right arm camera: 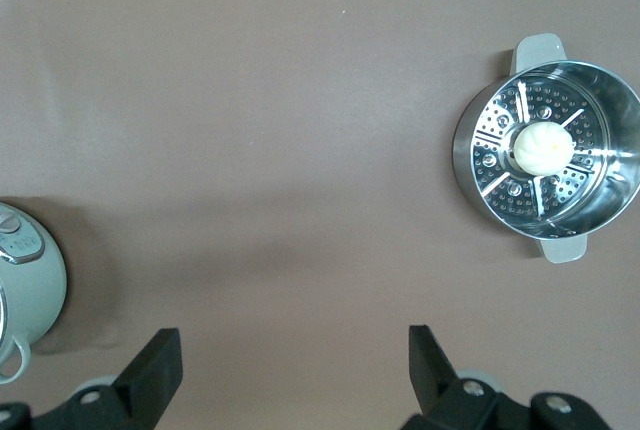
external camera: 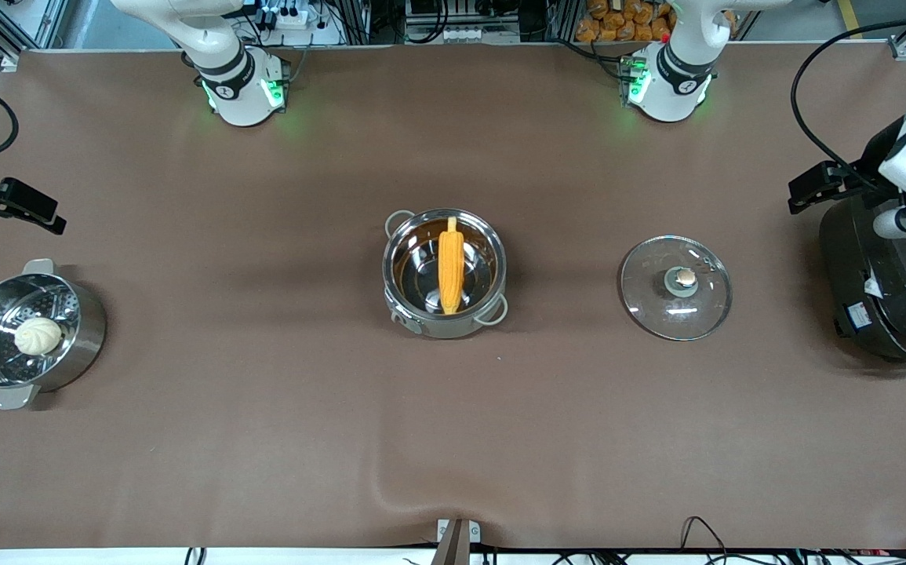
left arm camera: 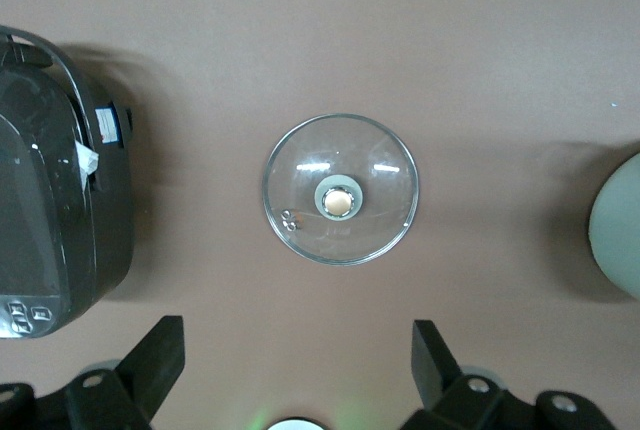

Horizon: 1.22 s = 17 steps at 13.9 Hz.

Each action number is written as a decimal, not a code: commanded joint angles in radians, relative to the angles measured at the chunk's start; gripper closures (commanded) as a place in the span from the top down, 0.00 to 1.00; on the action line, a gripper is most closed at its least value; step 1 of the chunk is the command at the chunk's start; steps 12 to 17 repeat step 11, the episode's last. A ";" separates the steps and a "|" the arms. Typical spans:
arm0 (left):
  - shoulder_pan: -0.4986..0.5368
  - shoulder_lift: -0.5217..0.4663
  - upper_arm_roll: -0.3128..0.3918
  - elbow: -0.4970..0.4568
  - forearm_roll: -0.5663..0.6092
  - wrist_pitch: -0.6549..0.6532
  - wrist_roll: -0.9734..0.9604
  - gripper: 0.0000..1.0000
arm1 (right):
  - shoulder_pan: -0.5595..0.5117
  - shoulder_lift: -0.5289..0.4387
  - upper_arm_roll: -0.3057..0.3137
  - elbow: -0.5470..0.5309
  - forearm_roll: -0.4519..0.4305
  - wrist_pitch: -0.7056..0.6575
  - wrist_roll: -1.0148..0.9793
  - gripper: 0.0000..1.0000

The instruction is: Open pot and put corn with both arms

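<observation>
steel pot (external camera: 444, 273) mid-bench, uncovered, corn cob (external camera: 450, 265) lying inside, pale tip toward the arm bases. glass lid (external camera: 675, 287) flat on bench (external camera: 264, 439) beside pot toward left arm's end, knob up; apparently parked there to free the opening. task judged essentially complete.

left pincer (left arm camera: 298, 370) high over lid, fingers spread wide, holding nothing. right pincer (right arm camera: 295, 370) high over bare bench between pot and steamer pot (external camera: 29, 333), likewise spread and empty.

bun (external camera: 38, 336) in steamer. rice cooker (external camera: 888, 290) cut off at frame edge, partly masked by left arm. pot only an edge sliver in wrist views.
</observation>
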 commanded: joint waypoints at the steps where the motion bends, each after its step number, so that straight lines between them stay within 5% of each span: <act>1: 0.012 -0.107 -0.022 -0.125 -0.019 0.078 0.016 1.00 | 0.003 -0.006 -0.001 0.016 0.014 -0.013 0.010 1.00; 17: 0.015 -0.056 -0.013 -0.046 -0.022 0.030 0.032 1.00 | 0.005 -0.006 0.000 0.019 0.014 -0.016 0.010 1.00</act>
